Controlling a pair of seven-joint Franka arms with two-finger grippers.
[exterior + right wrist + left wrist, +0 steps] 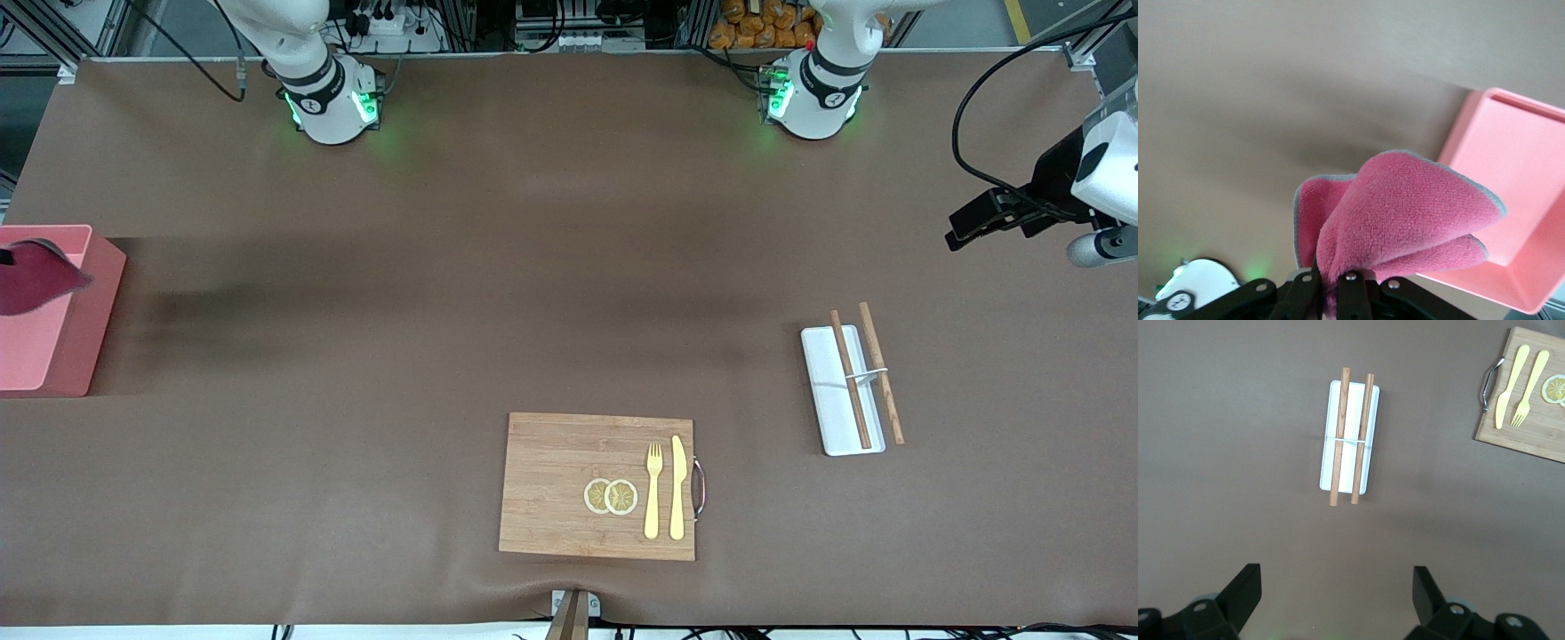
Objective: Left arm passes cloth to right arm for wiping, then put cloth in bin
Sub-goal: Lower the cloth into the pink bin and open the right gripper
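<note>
The crimson cloth [36,276] hangs bunched over the open top of the pink bin [84,329], which stands at the right arm's end of the table. In the right wrist view my right gripper [1331,283] is shut on the cloth [1405,207], whose grey-edged folds bulge out over the bin [1518,173]. The front view cuts off that gripper at the picture's edge. My left gripper [960,229] waits in the air at the left arm's end of the table. It is open with nothing between its fingers [1245,590], above bare table.
A flat white tray [822,391] carrying two wooden sticks lies toward the left arm's end and shows again as the tray [1328,463] in the left wrist view. A wooden cutting board [551,484] with fork, knife and lemon slices sits nearest the front camera.
</note>
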